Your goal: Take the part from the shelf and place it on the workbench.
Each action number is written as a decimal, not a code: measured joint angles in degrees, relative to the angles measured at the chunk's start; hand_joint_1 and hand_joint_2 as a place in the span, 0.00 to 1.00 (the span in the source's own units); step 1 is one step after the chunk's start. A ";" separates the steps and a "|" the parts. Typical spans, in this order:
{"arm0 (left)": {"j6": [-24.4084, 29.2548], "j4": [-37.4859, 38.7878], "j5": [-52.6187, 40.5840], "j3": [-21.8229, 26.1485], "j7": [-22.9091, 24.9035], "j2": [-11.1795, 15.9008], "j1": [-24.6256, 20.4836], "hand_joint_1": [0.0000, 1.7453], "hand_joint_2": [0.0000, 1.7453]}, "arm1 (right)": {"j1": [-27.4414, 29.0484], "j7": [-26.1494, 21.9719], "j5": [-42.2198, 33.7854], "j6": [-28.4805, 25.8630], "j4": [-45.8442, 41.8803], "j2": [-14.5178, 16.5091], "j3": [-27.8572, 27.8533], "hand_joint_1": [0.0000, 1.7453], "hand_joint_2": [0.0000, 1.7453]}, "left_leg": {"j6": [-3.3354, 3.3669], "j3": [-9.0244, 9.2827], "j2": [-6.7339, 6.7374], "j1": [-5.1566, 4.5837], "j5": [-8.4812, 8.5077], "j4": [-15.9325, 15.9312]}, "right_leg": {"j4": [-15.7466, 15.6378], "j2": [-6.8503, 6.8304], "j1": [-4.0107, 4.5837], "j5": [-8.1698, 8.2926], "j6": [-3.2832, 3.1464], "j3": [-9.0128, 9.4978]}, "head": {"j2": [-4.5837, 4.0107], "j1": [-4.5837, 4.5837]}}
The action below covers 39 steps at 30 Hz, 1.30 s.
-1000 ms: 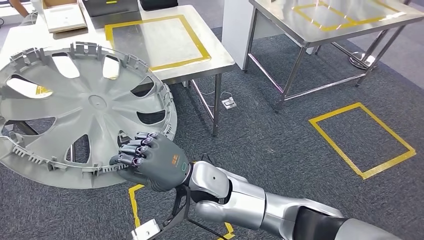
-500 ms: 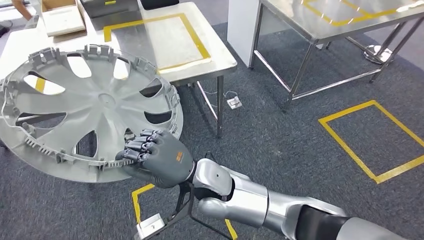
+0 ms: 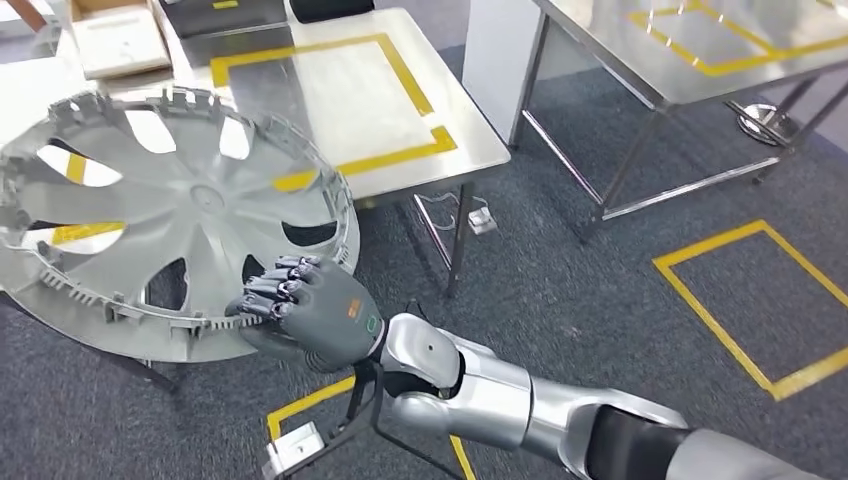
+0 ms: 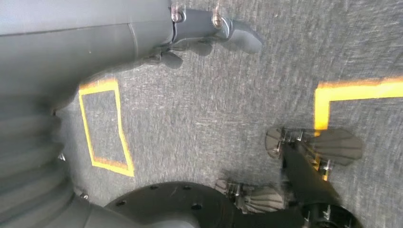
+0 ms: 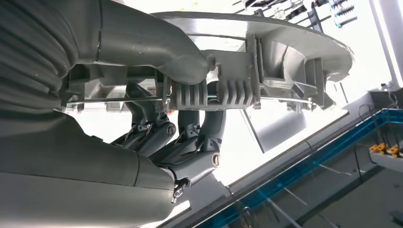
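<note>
- A steel table (image 3: 400, 130) stands ahead on a dark grey carpeted floor (image 3: 560, 290); a rectangle of yellow tape (image 3: 395, 70) marks its top.
- A second steel table (image 3: 640, 60) stands to the right, also taped in yellow, with a white post (image 3: 495, 50) between the two.
- More yellow tape outlines (image 3: 745, 300) lie on the floor to the right and near the robot's feet.
- A flat cardboard box (image 3: 115, 40) and a dark case (image 3: 215, 15) sit at the far end of the near table.
- The part (image 3: 170, 240), a large grey wheel cover, is held in the air, tilted, in front of the near table's left side and hiding much of it.
- The right hand (image 3: 310, 315) grips the cover's near rim; its fingers (image 5: 204, 133) are curled over the ribbed edge.
- The left hand (image 4: 209, 33) hangs over the floor, fingers loosely bent, holding nothing.
</note>
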 joint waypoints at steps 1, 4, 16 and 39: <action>0.00 0.07 -0.14 0.00 0.04 -0.01 0.08 0.00 1.00 | 0.18 0.10 -0.04 -0.01 0.13 -0.16 0.00 1.00 1.00 | 0.16 1.84 -0.22 0.02 -0.59 -1.21 | 3.96 0.01 0.15 -0.20 -0.35 -2.83 | 0.00 0.22; 0.00 0.25 -0.45 -0.01 0.13 -0.01 0.38 0.00 1.00 | 0.79 0.20 -0.07 -0.09 0.62 -0.76 0.00 1.00 1.00 | 0.32 7.77 -0.84 -0.11 -2.68 -4.46 | 9.06 0.08 0.69 -6.62 -0.75 -10.99 | 0.00 0.37; -1.61 0.35 -1.69 0.00 -0.43 -0.07 -0.81 0.00 1.00 | -0.52 1.56 -2.63 0.94 3.32 -0.85 -0.31 1.00 1.00 | -2.70 9.95 -0.49 -0.24 -9.25 11.78 | -5.95 -0.58 0.43 12.45 -3.14 -16.43 | -0.02 0.00; -3.23 0.38 -7.26 -1.30 2.29 -0.56 -3.60 0.00 1.00 | -31.71 9.89 -10.01 9.98 63.54 8.98 -10.99 1.00 1.00 | -0.70 -0.20 -0.38 -0.54 -0.20 0.90 | -6.52 -0.26 1.06 4.77 -1.99 -8.69 | -0.02 0.27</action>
